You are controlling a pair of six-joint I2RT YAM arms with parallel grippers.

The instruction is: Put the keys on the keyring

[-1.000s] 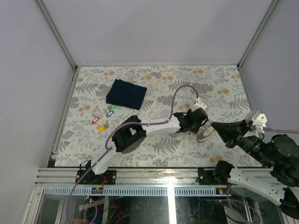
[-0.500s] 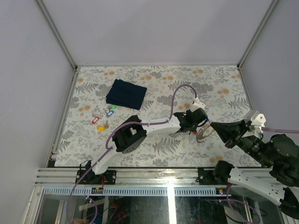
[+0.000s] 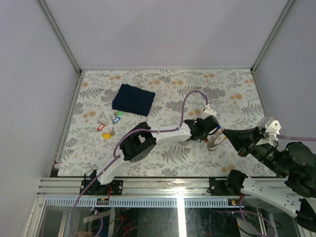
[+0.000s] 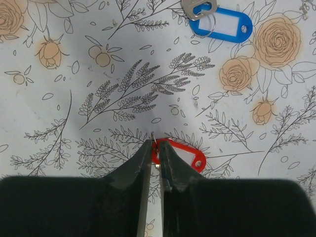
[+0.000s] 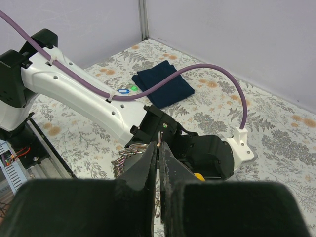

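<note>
In the left wrist view my left gripper is down at the table, shut on the small metal loop of a red-tagged key. A blue-tagged key lies farther off. My right gripper is shut on the thin metal keyring, whose coils hang to its left, just in front of the left gripper's black body. From above, both grippers meet right of centre, with the keyring between them. Other keys with red, blue and yellow tags lie at the left.
A dark blue folded cloth lies at the back left, with a green-tagged key beside it. A purple cable arches over the left arm. A yellow tag peeks out below the left gripper's body.
My left gripper's fingers have closed in onto the red key's loop. Both arms have hardly moved, and the right gripper still holds the keyring.
</note>
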